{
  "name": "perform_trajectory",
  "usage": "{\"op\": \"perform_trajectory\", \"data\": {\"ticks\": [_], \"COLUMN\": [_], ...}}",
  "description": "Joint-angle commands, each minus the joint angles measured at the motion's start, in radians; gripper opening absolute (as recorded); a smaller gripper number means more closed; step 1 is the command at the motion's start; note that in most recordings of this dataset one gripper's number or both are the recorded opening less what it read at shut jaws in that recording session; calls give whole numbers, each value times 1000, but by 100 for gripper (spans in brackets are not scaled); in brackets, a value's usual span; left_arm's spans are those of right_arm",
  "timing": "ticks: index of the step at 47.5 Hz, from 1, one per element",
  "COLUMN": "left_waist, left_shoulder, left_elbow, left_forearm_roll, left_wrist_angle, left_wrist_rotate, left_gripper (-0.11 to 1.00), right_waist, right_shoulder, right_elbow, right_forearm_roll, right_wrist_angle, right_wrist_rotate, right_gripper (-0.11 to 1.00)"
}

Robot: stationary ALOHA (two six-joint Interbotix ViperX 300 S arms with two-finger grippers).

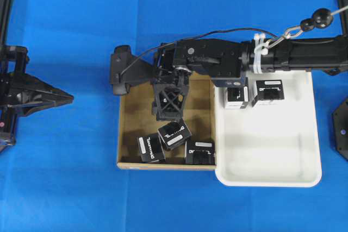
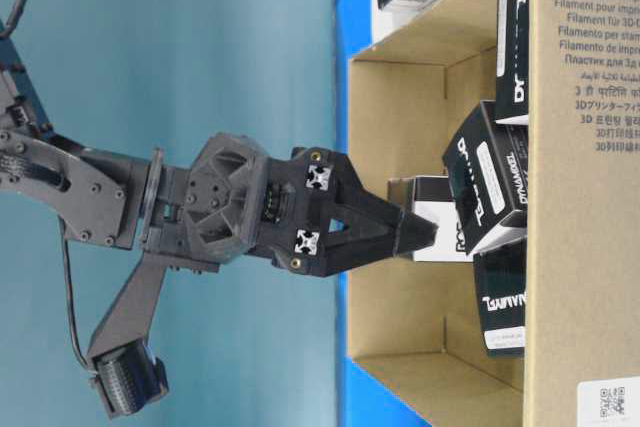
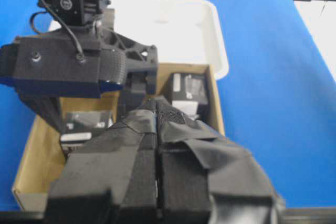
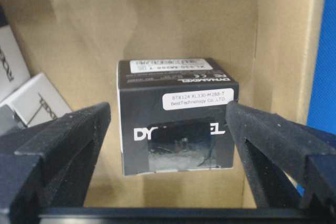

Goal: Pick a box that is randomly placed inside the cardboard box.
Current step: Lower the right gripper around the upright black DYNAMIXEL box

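The brown cardboard box (image 1: 128,134) holds four small black boxes. One box (image 1: 174,133) with a white label lies just under my right gripper (image 1: 170,117), which reaches across from the right and points down into the cardboard box. In the right wrist view this box (image 4: 176,116) sits between the wide-open fingers (image 4: 58,145), which do not grip it. From table level the fingertips (image 2: 418,230) reach down over the upper part of the box (image 2: 485,182). The other three boxes (image 1: 150,149) (image 1: 199,151) lie toward the near wall. My left gripper (image 1: 69,99) rests far left, shut and empty.
A white plastic tray (image 1: 272,150) lies right of the cardboard box, with two more black boxes (image 1: 237,96) (image 1: 268,92) at its far end under the right arm. Blue table surface surrounds both. The right arm's wrist camera (image 3: 68,61) shows large in the left wrist view.
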Motion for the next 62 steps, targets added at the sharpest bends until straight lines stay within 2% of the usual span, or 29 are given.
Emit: {"op": "perform_trajectory", "data": {"ticks": [1, 9, 22, 30, 40, 55, 62], "left_waist": [-2, -2, 0, -2, -2, -2, 0], "left_shoulder": [6, 6, 6, 6, 6, 5, 6], "left_elbow": [-23, -23, -23, -23, -21, -21, -18], "left_forearm_roll": [2, 2, 2, 2, 2, 3, 2], "left_wrist_angle": [-5, -6, -5, -5, -6, -5, -5], "left_wrist_rotate": [-2, -2, -2, -2, -2, -2, -2], "left_gripper": [-7, -7, -7, -7, -7, -7, -7], "right_waist": [2, -3, -3, 5, 0, 2, -12], "right_shoulder": [9, 8, -5, -6, -6, -8, -8], "right_elbow": [5, 18, -17, -23, -29, -83, -78], "right_forearm_roll": [-2, -3, -25, -26, -28, -28, -28], "right_wrist_angle": [-2, -12, 2, 51, 44, 98, 106], "right_wrist_rotate": [-2, -5, -3, -2, 2, 11, 52], "right_gripper": [100, 100, 100, 100, 100, 100, 100]}}
